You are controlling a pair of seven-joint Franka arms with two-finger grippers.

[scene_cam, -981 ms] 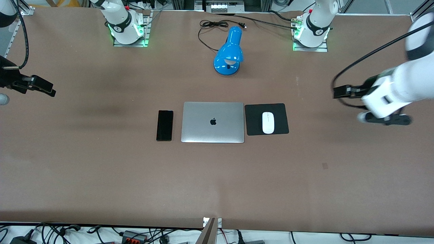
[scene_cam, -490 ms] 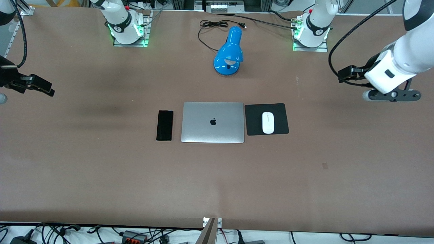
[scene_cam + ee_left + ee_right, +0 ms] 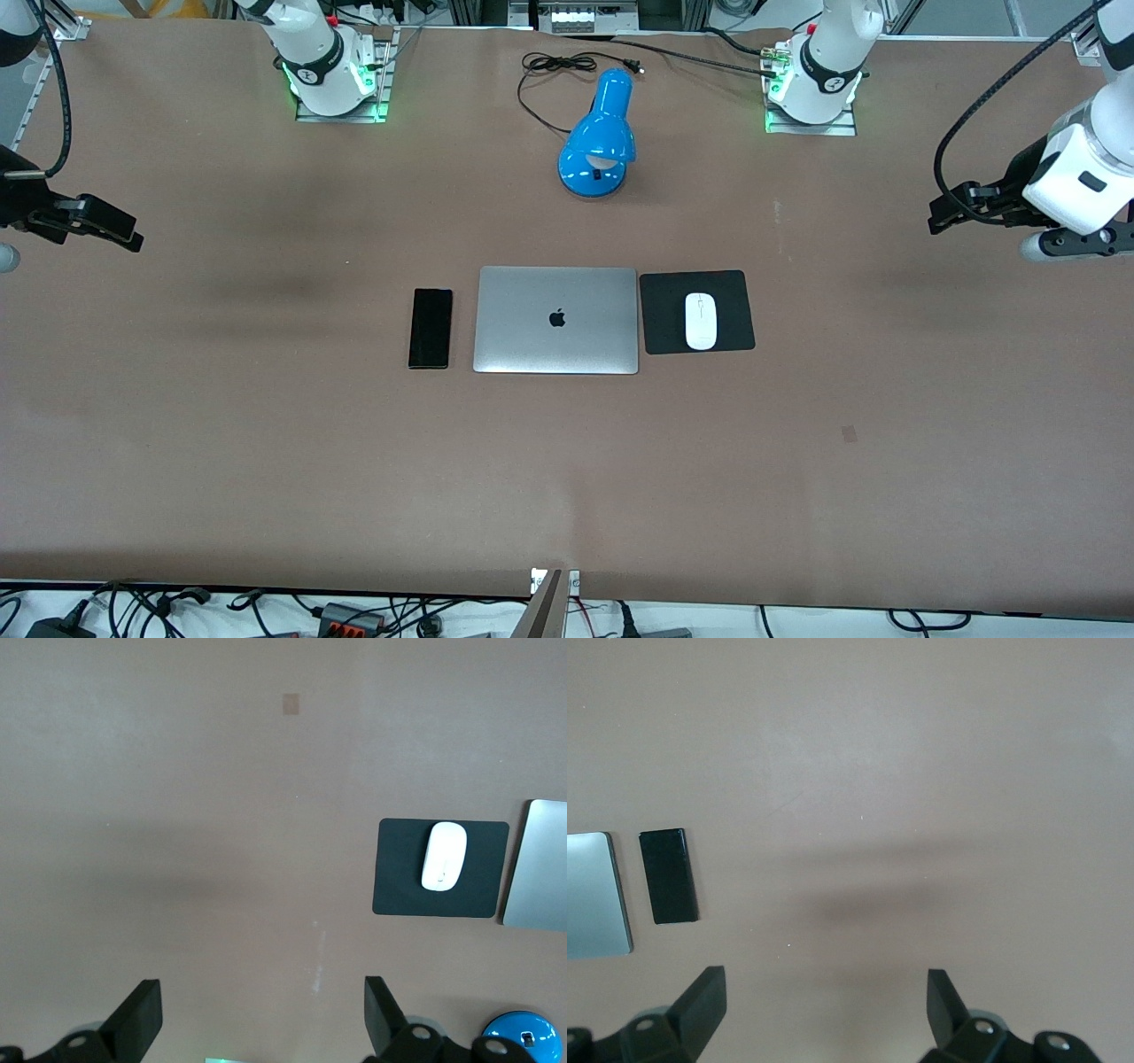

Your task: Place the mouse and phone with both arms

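Observation:
The white mouse (image 3: 700, 321) lies on a square black mat (image 3: 664, 332) beside the closed laptop, toward the left arm's end of the table. The black phone (image 3: 431, 327) lies flat beside the laptop, toward the right arm's end. My left gripper (image 3: 260, 1003) is open and empty, up in the air over bare table near the left arm's end; its wrist view shows the mouse (image 3: 443, 856) far off. My right gripper (image 3: 822, 994) is open and empty over bare table near the right arm's end; its wrist view shows the phone (image 3: 669, 875) far off.
A closed silver laptop (image 3: 556, 320) lies between phone and mat. A blue desk lamp (image 3: 599, 133) with a black cord stands farther from the front camera than the laptop, between the two arm bases. Brown table spreads all round.
The left arm has lifted and pulled back toward its end of the table, away from the mat. The right arm has barely moved. Mouse and phone have not moved.

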